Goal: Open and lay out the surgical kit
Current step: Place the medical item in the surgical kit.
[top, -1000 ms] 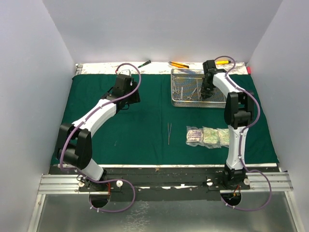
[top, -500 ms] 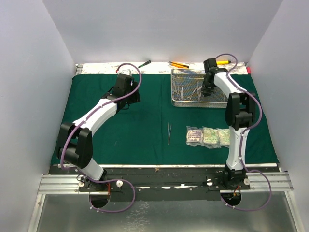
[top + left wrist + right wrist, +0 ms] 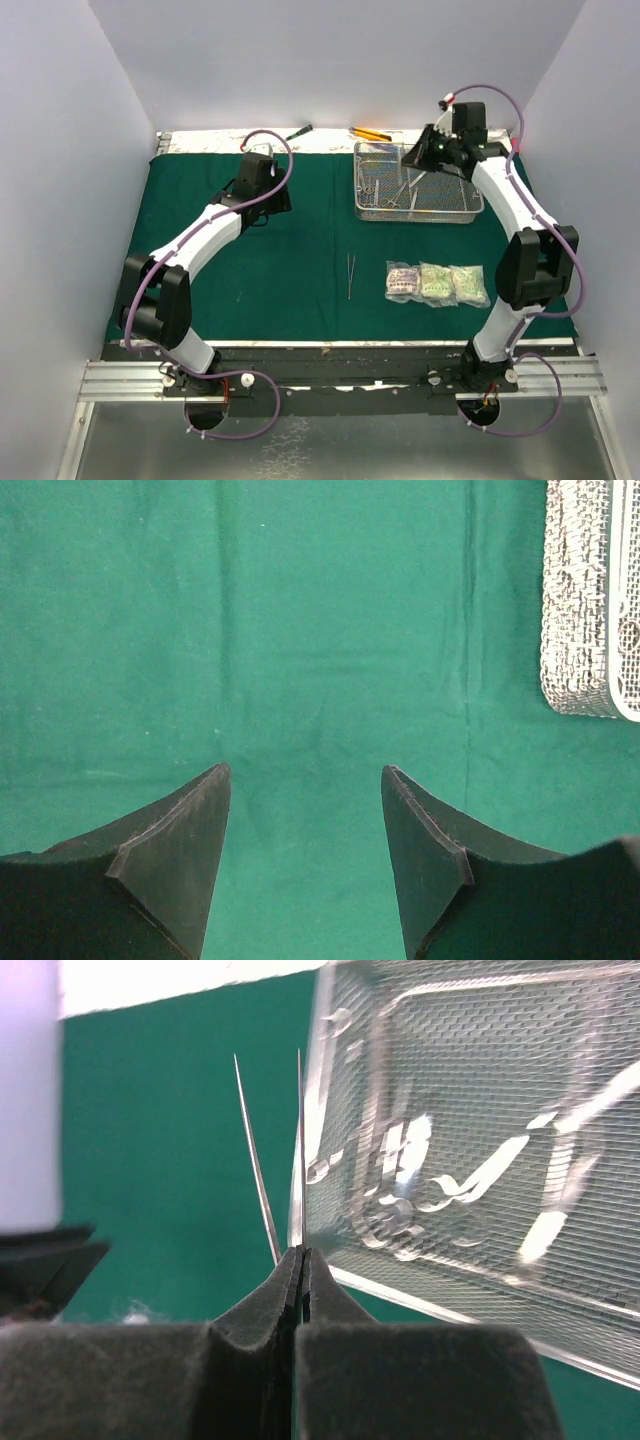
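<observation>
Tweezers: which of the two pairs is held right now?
The tweezers pinched in the right tool, prongs pointing out beside the mesh tray; the other tweezers lie loose on the green cloth.

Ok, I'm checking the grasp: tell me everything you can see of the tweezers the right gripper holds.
The tweezers are thin, shiny steel: two slender prongs, spread at their sharp tips, meeting where the shut right gripper pinches them. They point away from the wrist, beside the wire-mesh tray edge, over the green cloth.
</observation>
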`<state>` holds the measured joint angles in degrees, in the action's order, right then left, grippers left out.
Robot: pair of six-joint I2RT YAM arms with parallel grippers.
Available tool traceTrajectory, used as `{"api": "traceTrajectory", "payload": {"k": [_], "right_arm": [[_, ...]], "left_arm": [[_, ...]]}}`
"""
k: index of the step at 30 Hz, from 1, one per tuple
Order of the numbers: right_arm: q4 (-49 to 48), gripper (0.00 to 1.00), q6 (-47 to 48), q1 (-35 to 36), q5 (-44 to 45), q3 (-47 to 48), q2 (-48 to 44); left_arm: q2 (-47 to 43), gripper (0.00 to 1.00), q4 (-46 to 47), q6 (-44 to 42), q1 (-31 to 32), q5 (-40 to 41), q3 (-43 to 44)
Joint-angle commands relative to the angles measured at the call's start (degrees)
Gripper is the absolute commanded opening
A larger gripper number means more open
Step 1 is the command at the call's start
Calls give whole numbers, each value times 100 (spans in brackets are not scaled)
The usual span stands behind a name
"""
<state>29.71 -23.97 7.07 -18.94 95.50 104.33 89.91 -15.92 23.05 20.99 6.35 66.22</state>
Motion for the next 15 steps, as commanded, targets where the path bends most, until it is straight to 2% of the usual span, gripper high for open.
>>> {"api": "traceTrajectory", "payload": {"k": [1,4,7,15], "right_arm": [[-1165,1,-255,313,-2464,-975,-416],[-1196,1,-379,718,-2353,-1373,-594],[-1137,1,-602,1153,-1772,-1793,-759],[-457,1,-1912,2471,1159,-2347,-1021]], "left_arm": [[-259,63,59,70,-34,-357,-3],[-238,63,51,165,-34,-499,-94],[-292,63,56,298,-34,-485,-240],[-503,63,80,508,-34,-154,-653]]}}
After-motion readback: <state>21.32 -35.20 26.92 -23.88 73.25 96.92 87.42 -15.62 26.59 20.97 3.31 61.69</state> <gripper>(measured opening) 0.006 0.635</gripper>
